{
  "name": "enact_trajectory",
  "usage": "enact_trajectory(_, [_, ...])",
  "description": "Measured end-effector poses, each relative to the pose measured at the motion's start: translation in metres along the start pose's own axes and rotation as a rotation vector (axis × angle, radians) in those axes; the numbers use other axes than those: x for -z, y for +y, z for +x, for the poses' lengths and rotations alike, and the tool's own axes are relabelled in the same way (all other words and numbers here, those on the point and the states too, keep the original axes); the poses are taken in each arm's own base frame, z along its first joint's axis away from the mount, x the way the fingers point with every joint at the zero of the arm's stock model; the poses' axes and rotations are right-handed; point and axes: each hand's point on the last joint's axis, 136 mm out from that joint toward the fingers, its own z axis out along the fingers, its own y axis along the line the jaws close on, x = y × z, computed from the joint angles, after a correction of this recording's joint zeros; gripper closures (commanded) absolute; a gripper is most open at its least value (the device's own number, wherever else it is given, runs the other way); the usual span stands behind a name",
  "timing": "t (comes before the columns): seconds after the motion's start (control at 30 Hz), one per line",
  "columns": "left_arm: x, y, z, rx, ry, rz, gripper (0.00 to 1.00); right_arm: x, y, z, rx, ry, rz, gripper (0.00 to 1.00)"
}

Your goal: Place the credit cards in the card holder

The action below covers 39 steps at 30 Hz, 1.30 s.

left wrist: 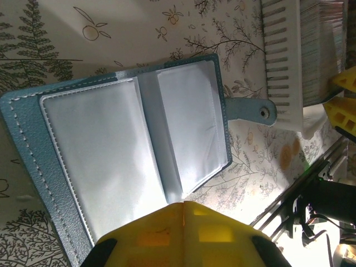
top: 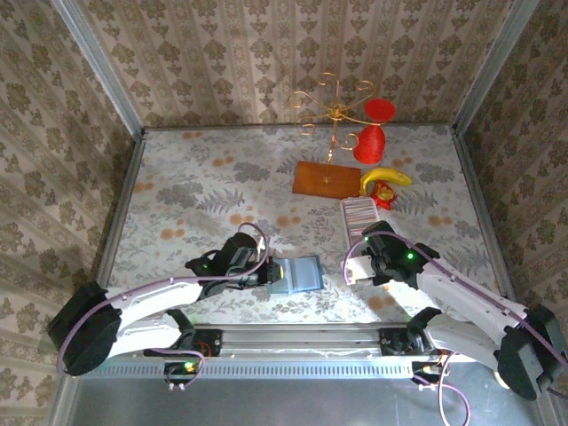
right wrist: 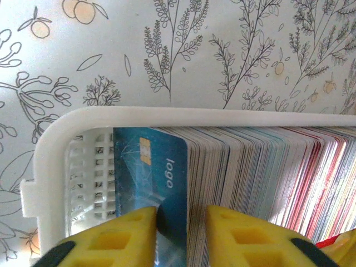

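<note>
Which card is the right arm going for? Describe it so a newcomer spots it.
Find the long white tray near the banana, packed with upright cards. At its end nearest the arms stands a teal-blue card, the right gripper's jaws straddling it. Its neighbours are pale or reddish edges; this one shows a blue face printed "logo".

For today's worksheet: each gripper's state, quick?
Left gripper: closed, at teal-blue folding card holder.
Right gripper: open, straddling teal-blue plastic card.
</note>
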Motion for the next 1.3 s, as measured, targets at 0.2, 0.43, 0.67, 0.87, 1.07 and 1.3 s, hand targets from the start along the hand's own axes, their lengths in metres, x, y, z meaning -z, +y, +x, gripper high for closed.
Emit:
enact_trajectory(0.2, [-0.002, 0.001, 0.004, 0.004, 0.012, -0.006, 0.99, 0.005, 0.000, 0.000, -0.006, -0.011, 0.029, 0.81])
enact_trajectory(0.43, [-0.007, 0.005, 0.007, 0.006, 0.024, -0.024, 1.00, 0.012, -0.003, 0.000, -0.011, -0.022, 0.062, 0.87])
enact_trajectory(0.67, [-0.006, 0.012, 0.005, 0.010, 0.010, -0.069, 1.00, 0.019, 0.006, 0.001, -0.027, -0.033, 0.046, 0.95])
enact_trajectory(0.87, [-0.010, 0.023, 0.006, 0.019, 0.012, -0.113, 1.00, 0.024, 0.012, 0.002, -0.035, -0.041, 0.033, 0.99])
enact_trajectory(1.07, [-0.013, 0.029, 0.007, 0.024, 0.017, -0.136, 1.00, 0.036, 0.007, 0.001, -0.059, -0.051, 0.051, 1.00])
enact_trajectory(1.3, [-0.018, 0.040, 0.010, 0.020, 0.028, -0.179, 1.00, 0.060, -0.013, -0.016, -0.093, -0.105, 0.117, 1.00])
